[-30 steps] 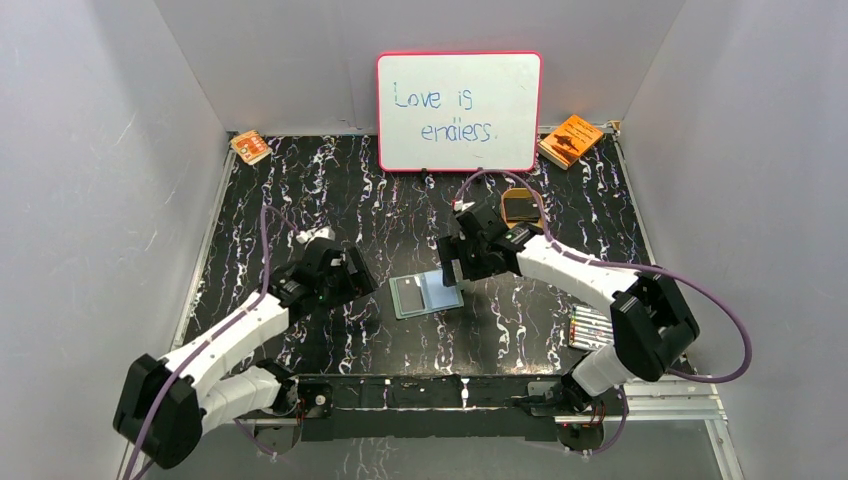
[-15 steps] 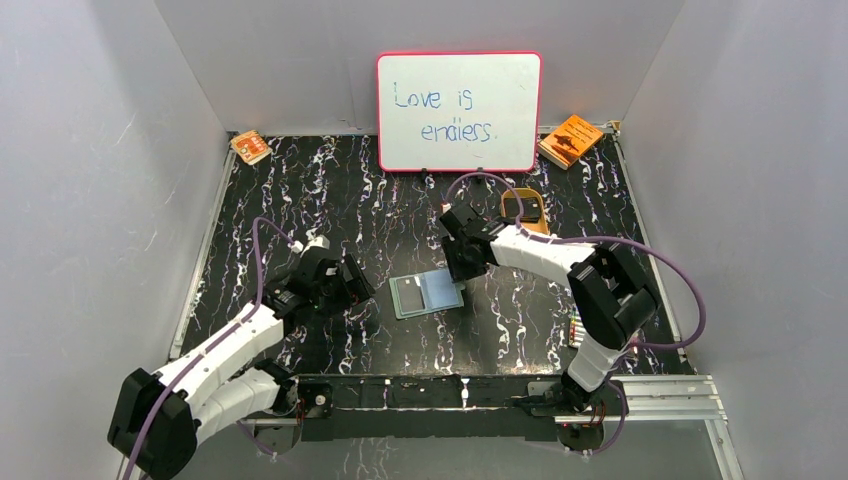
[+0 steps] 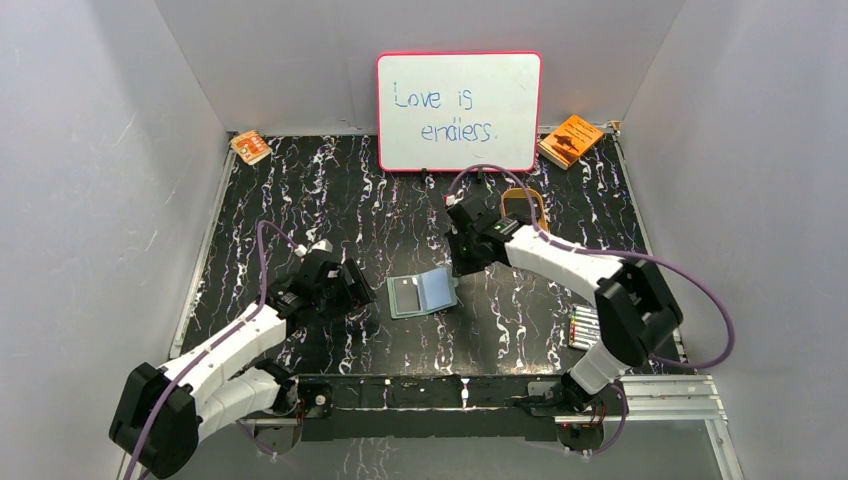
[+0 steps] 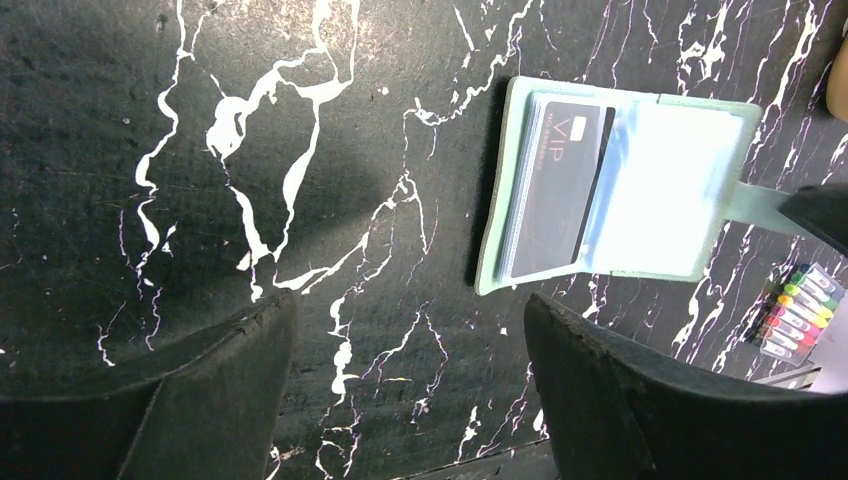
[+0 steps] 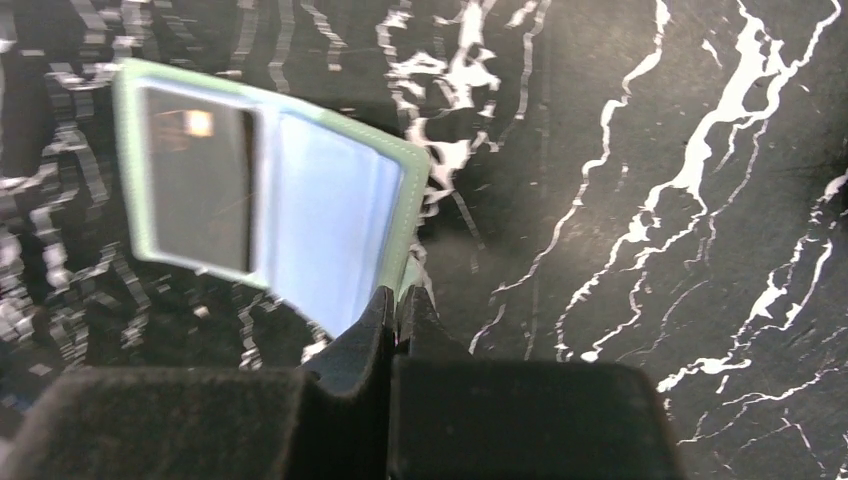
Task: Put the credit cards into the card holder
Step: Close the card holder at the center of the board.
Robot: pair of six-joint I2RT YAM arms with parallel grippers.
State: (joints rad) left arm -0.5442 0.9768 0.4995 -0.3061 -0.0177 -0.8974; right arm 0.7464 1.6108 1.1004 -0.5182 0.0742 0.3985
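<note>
— Where was the card holder (image 3: 422, 293) found?
— Lying open at the middle of the table (image 3: 300, 180), with a dark credit card (image 4: 555, 190) tucked in its left half. Its right flap was pinched at the edge by the right gripper (image 5: 397, 300), jaws together.
— And the left gripper (image 4: 407, 310)?
— Spread wide with nothing held, just left of the holder.
— How was it judged to handle?
— Light, thin and floppy at the fold, so an edge grip was thought best.

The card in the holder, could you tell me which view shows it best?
Left wrist: the card lies sharp, its VIP lettering legible, in the holder. Right wrist blurs it; top shows it tiny.
</note>
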